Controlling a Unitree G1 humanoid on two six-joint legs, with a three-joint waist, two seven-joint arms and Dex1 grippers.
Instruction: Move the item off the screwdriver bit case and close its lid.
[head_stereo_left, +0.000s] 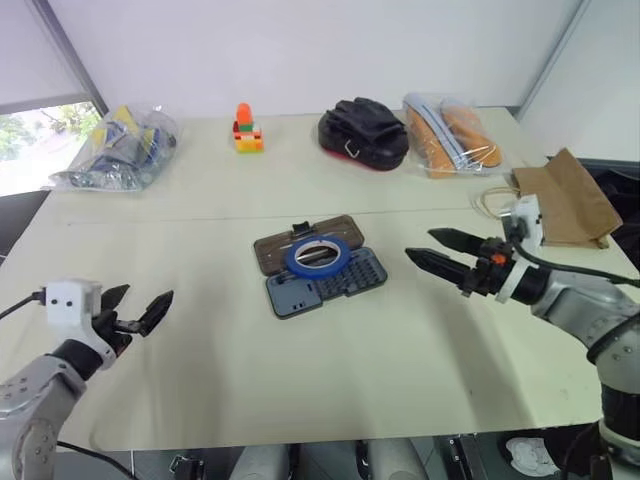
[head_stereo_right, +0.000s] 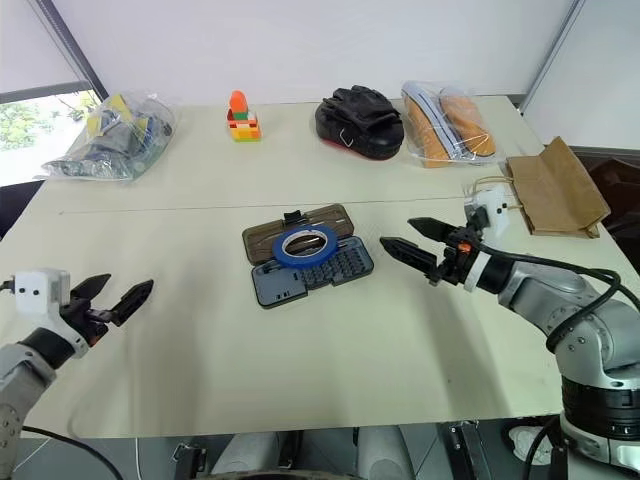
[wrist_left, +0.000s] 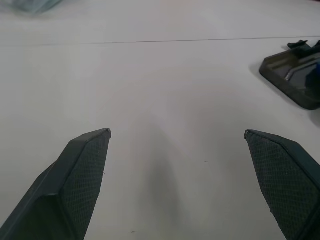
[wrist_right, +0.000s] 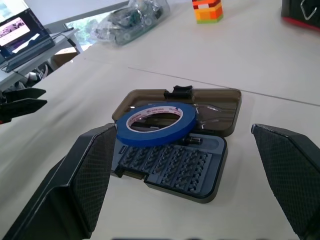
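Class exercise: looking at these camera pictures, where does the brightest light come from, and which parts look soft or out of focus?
Left eye view: daylight enters from a window at the far left. Left wrist view: the table looks washed out, with a soft shadow between the fingers. Right wrist view: the near fingers look soft, while the blue tape ring is crisp.

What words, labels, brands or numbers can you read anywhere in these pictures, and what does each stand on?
None can be read for certain.
Blue tape ring: red print on its white inner core, too small to read.
Laptop screen past the table's edge: picture and marks, too blurred to read.
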